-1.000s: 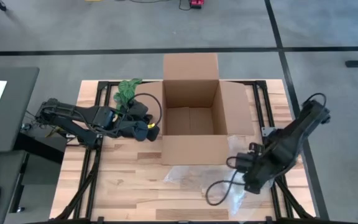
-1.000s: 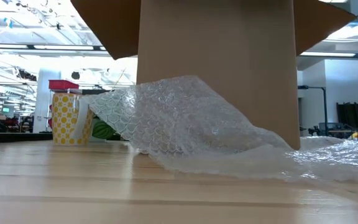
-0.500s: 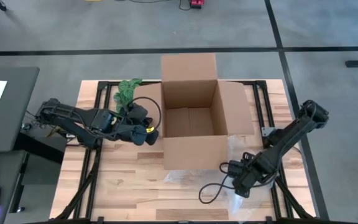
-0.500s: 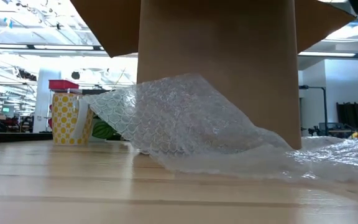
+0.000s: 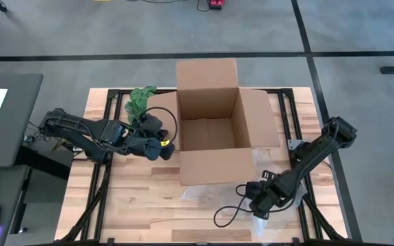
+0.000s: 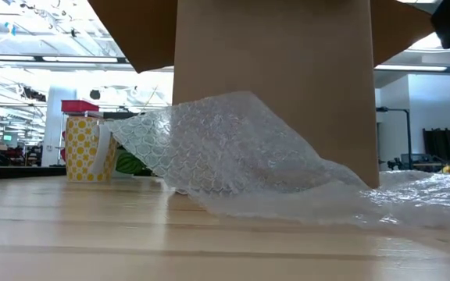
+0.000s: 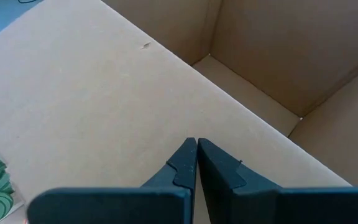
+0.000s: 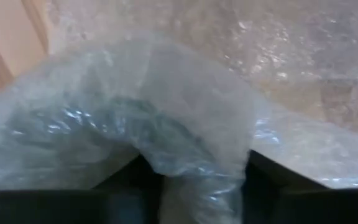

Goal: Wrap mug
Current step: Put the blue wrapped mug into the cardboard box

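Note:
The mug (image 6: 88, 148), white with yellow dots, stands upright on the table left of the cardboard box (image 5: 211, 130) in the low view. I cannot make it out in the high view. A sheet of bubble wrap (image 6: 233, 148) lies humped in front of the box. My right gripper (image 5: 255, 201) is low over the wrap's near right part and shut on it. My left gripper (image 5: 164, 149) is shut, with its tips (image 7: 196, 144) at the box's left flap. My right gripper pinches a bunched-up fold of the bubble wrap (image 8: 185, 143) between its two fingers, several layers gathered together. It comes slanting down from the table's right side. The rest of the wrap (image 5: 204, 195) lies slack on the table. Whether my left gripper touches the flap, I cannot tell.
The open box (image 6: 272, 78) fills the table's middle, with its flaps spread out. A green patterned cloth (image 5: 141, 99) lies at the far left, beside the box. Bare wood shows along the near left of the table (image 5: 135, 212). A cable loops from my right arm (image 5: 228, 215).
My right gripper has moved toward the table's near edge and to the left, holding the bubble wrap and drawing its right part into a bunch. The hump of wrap in front of the box has stayed as it was.

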`<state>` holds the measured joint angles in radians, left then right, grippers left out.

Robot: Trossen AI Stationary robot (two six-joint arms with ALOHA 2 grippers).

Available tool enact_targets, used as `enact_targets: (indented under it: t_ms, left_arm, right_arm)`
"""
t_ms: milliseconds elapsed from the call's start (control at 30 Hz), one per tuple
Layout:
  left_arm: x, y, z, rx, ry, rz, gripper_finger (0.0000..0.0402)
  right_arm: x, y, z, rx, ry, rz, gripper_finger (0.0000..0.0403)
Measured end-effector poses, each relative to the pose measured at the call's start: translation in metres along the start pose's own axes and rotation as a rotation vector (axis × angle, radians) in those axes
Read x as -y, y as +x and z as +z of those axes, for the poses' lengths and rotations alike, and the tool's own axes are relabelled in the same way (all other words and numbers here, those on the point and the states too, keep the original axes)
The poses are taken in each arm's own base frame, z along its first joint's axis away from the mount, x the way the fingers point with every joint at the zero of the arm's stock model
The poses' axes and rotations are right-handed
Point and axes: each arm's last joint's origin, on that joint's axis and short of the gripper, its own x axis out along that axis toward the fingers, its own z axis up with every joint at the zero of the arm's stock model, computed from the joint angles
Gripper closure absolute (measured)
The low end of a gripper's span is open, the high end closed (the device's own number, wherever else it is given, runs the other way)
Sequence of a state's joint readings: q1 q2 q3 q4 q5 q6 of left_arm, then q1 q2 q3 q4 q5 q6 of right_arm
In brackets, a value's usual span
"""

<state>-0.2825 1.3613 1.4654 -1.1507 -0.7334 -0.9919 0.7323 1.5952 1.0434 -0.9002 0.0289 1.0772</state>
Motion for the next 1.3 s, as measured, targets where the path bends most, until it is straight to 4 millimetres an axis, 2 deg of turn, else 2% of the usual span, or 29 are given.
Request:
enact_targets:
  t_ms: [133,200,467,667,867,967,1067,1233,1300]
  left_arm:
    - [0.0,0.0,0.0,-0.001,0.001,0.0,0.0402]
    - [0.0,0.0,0.0,-0.001,0.001,0.0,0.0402]
    - [0.0,0.0,0.0,-0.003,0.002,-0.001,0.0402]
    - [0.0,0.0,0.0,-0.004,0.005,-0.001,0.0402]
    - [0.0,0.0,0.0,-0.004,0.013,-0.002,0.0402]
    - [0.0,0.0,0.0,-0.004,0.013,-0.002,0.0402]
    - [0.0,0.0,0.0,-0.002,0.01,-0.004,0.0402]
    - [0.002,0.0,0.001,0.004,0.0,-0.014,0.0402]
    - [0.002,0.0,0.001,0.007,-0.004,-0.018,0.0402]
  right_arm:
    - [0.01,-0.013,-0.005,-0.02,0.035,-0.019,0.0357]
    - [0.017,-0.024,-0.009,-0.018,0.051,-0.014,0.0384]
    - [0.046,-0.104,-0.021,-0.029,0.111,0.086,0.0385]
    - [0.055,-0.163,-0.022,-0.01,0.096,0.389,0.0385]
    - [0.054,-0.216,-0.023,-0.138,0.041,0.712,0.0385]
    - [0.054,-0.24,-0.023,-0.138,0.001,0.817,0.0386]
    - [0.051,-0.265,-0.011,-0.007,-0.041,0.953,0.0386]
    - [0.051,-0.298,0.023,0.431,-0.139,1.069,0.0386]
    - [0.055,-0.307,0.04,0.597,-0.179,1.054,0.0386]
